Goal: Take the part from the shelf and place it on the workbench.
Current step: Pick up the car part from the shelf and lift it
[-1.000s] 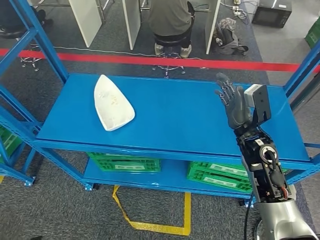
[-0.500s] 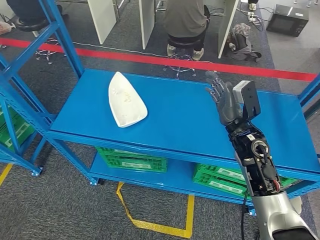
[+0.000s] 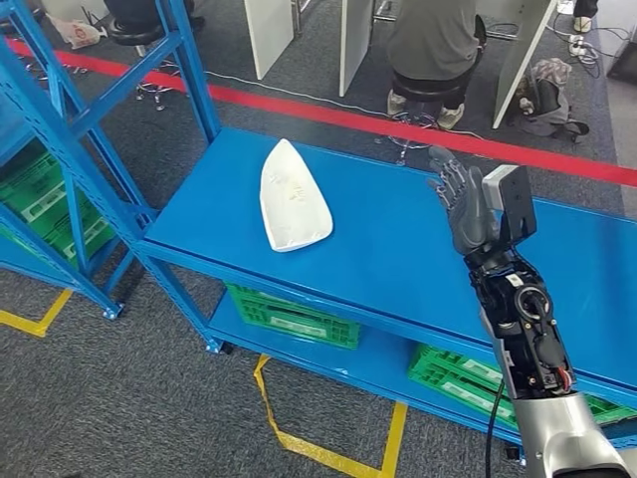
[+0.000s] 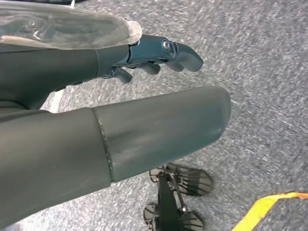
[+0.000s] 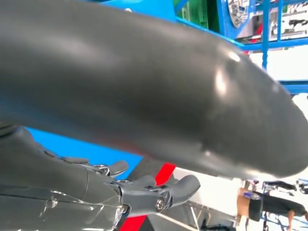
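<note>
The part [image 3: 293, 196] is a white, boat-shaped shell lying flat on the blue shelf [image 3: 390, 249], toward its left end. My right hand [image 3: 464, 199] is raised over the shelf's right half, well to the right of the part, fingers spread and holding nothing. In the right wrist view the same hand [image 5: 152, 120] shows its thick thumb and extended fingers with nothing between them. My left hand [image 4: 120, 110] hangs above the grey carpet, fingers stretched out and holding nothing.
Green crates [image 3: 301, 314] sit on the lower shelf level. Blue uprights [image 3: 83, 119] of another rack stand at the left. A red floor line [image 3: 353, 118] runs behind the shelf, where a person [image 3: 432, 45] sits on a stool. Yellow tape [image 3: 330, 448] marks the carpet in front.
The whole picture has shifted right, so the camera has turned left. The part and shelf now sit further right in view; my right hand stays raised and spread.
</note>
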{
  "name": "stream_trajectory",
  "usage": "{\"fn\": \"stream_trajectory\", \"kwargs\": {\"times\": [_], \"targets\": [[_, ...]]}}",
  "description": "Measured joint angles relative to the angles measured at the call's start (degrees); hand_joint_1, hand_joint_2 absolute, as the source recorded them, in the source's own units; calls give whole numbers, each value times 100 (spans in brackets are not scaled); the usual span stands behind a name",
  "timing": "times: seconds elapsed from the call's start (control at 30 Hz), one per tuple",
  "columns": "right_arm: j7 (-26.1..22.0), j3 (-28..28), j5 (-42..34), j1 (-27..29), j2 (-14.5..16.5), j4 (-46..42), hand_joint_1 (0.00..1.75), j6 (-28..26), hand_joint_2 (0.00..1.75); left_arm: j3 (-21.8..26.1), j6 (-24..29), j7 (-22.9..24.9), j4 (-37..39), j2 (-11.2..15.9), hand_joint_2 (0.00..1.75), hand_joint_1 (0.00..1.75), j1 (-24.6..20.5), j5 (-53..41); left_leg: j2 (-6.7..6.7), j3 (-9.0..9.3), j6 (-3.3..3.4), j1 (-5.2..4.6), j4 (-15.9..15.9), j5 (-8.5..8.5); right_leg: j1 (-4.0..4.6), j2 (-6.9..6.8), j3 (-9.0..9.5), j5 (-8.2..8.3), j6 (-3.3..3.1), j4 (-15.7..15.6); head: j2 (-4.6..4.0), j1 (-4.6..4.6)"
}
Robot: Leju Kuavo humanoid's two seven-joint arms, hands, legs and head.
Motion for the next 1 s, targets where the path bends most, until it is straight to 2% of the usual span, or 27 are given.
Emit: {"fn": "stream_trajectory", "kwargs": {"times": [0.03,0.1,0.17,0.2,0.23,0.27,0.33,0.37,0.4,0.47,0.53,0.57,0.6,0.67,0.7,0.73,0.77,0.83,0.87,0.9,1.0], "targets": [[-1,-1,0,-15,0,4,0,1,0,0,0,-1,1,3,0,0,0,-2,89,-51,-26,-4,107,-70,-7,-48,12,16,-39,-21,0,-30],[-3,-8,1,-43,-2,19,0,6,0,0,-1,-1,2,5,0,0,-19,-10,322,-336,-63,-5,700,-387,-4,-157,24,35,-104,-50,0,-113],[0,-18,2,-50,-11,47,0,12,0,0,-2,-1,3,-2,0,0,-29,-19,415,-742,-87,-1,1518,-715,17,-264,14,31,-132,-50,0,-188],[3,-22,2,-50,-16,64,0,14,0,0,-4,-1,3,-6,0,0,-24,-23,426,-849,-91,2,1729,-753,24,-313,12,29,-134,-50,0,-209],[6,-25,2,-52,-23,80,0,16,0,0,-6,-1,3,-9,0,0,-19,-25,434,-843,-88,3,1714,-688,28,-359,13,27,-135,-50,0,-228],[9,-28,4,-56,-30,96,0,17,0,0,-8,-1,3,-8,0,0,-16,-27,450,-713,-76,2,1461,-532,31,-400,19,23,-133,-50,0,-244],[15,-40,12,-87,-58,126,0,17,0,0,-11,-1,2,2,0,0,-25,-35,567,-259,-33,-16,602,-185,52,-471,30,5,-112,-42,0,-270],[20,-53,15,-115,-81,144,0,21,0,0,-13,-1,2,6,0,0,-36,-39,621,-85,-7,-31,265,-81,67,-499,31,-6,-91,-37,0,-277],[24,-68,16,-154,-109,173,0,29,0,0,-15,-1,2,8,0,0,-43,-40,658,16,16,-46,64,-38,82,-525,31,-17,-64,-33,0,-271],[17,-100,17,-253,-176,261,0,63,0,0,-18,4,2,8,0,0,-45,-41,622,36,65,-63,-5,-34,90,-573,38,-29,-3,-38,0,-247],[-24,-121,56,-369,-261,394,0,93,0,0,-17,12,2,6,0,0,-41,-44,579,49,124,-48,-31,-18,64,-520,13,-121,64,59,0,-224],[-49,-129,91,-428,-313,476,0,100,0,0,-17,15,2,5,0,0,-48,-49,562,58,157,-39,-46,-8,51,-450,-69,-251,94,256,0,-204],[-70,-137,135,-481,-365,562,0,105,0,0,-17,16,2,4,0,0,-55,-53,546,63,180,-32,-54,-2,38,-366,-220,-435,121,593,0,-177],[-92,-157,211,-543,-455,733,0,121,0,0,-19,16,2,-3,0,0,-63,-63,505,63,208,-37,-53,-6,33,-275,-614,-787,158,1412,0,-115],[-96,-165,245,-559,-488,816,0,132,0,0,-19,16,2,-7,0,0,-61,-67,482,66,212,-39,-52,-9,31,-263,-750,-841,170,1673,0,-93],[-95,-169,292,-586,-520,914,0,140,0,1,-20,16,3,-13,0,0,-60,-72,460,70,213,-39,-49,-12,26,-260,-786,-778,177,1709,0,-69],[-87,-169,358,-632,-553,1021,0,143,0,1,-21,16,3,-17,0,0,-61,-74,441,77,209,-38,-45,-16,19,-260,-717,-609,178,1521,0,-46],[-51,-174,526,-759,-635,1216,0,122,87,2,-25,16,2,-26,0,0,-67,-78,403,90,184,-43,-27,-32,6,-245,-378,-164,163,732,0,6],[-12,-175,633,-830,-676,1296,0,103,131,2,-27,16,2,-28,0,0,-69,-79,387,86,166,-53,-10,-41,9,-231,-225,-23,148,374,0,25],[35,-175,741,-892,-711,1370,0,82,175,2,-29,16,2,-29,0,0,-70,-80,374,72,145,-63,6,-47,12,-218,-129,49,130,143,0,32],[199,-163,1041,-1023,-794,1586,0,21,175,2,-36,17,3,-21,0,0,-68,-84,358,33,189,-89,34,-50,24,-203,-95,48,99,20,0,-16]]}}
